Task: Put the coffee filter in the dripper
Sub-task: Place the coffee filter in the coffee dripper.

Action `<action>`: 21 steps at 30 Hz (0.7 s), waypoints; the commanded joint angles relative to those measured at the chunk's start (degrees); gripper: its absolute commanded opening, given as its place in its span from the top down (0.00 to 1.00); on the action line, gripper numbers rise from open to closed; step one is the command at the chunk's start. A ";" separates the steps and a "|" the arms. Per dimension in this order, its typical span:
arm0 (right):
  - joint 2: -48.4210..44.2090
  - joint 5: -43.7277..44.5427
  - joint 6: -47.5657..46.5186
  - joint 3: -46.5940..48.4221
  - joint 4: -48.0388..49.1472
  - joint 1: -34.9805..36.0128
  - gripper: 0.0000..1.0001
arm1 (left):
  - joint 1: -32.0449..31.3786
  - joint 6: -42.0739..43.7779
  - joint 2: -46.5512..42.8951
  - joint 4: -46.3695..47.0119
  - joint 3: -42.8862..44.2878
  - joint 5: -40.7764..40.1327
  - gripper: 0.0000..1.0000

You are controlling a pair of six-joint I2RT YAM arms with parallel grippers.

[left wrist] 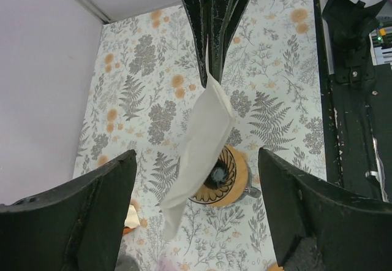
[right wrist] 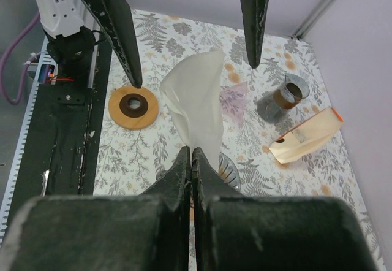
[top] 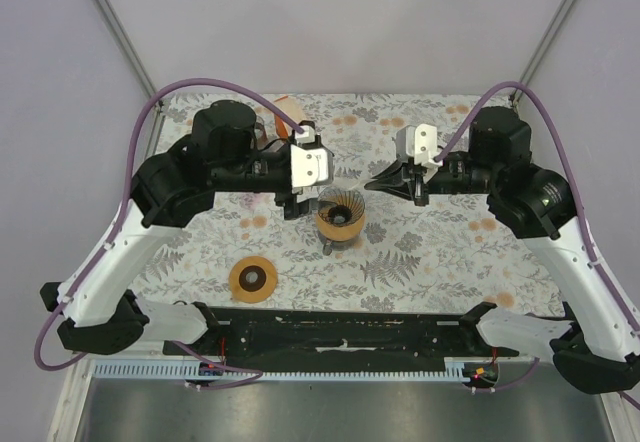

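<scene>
A white paper coffee filter (right wrist: 197, 99) is pinched at its lower edge by my right gripper (right wrist: 194, 156), which is shut on it. In the left wrist view the filter (left wrist: 205, 139) hangs from the right gripper (left wrist: 208, 78) just above the wooden-collared dripper (left wrist: 233, 179). The left gripper (left wrist: 196, 222) is open wide, with its fingers (right wrist: 119, 32) either side of the filter and not touching it. From above, the dripper (top: 339, 216) stands mid-table between the left gripper (top: 298, 200) and the right gripper (top: 385, 183).
A round wooden disc (top: 252, 279) lies at the front left of the dripper. A tan filter packet (right wrist: 306, 136), a small glass cup (right wrist: 283, 98) and a pinkish item (right wrist: 234, 98) sit toward the back left. The black arm base rail (top: 330, 330) runs along the near edge.
</scene>
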 commanded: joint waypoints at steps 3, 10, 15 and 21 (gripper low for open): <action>0.48 -4.10 -0.53 1.27 2.81 0.19 1.00 | 0.03 2.20 -0.96 1.76 -2.04 0.02 0.15; 0.84 3.88 2.99 2.51 5.89 0.10 1.00 | 0.47 -2.36 -2.71 5.45 -6.69 -5.07 0.98; -1.54 7.07 2.03 2.07 5.80 -1.48 1.00 | 3.98 -7.55 -6.40 9.94 -13.28 -9.04 0.98; -0.84 6.09 4.48 1.55 7.64 -1.48 0.80 | 6.18 -11.60 -10.27 13.36 -20.49 -11.31 0.98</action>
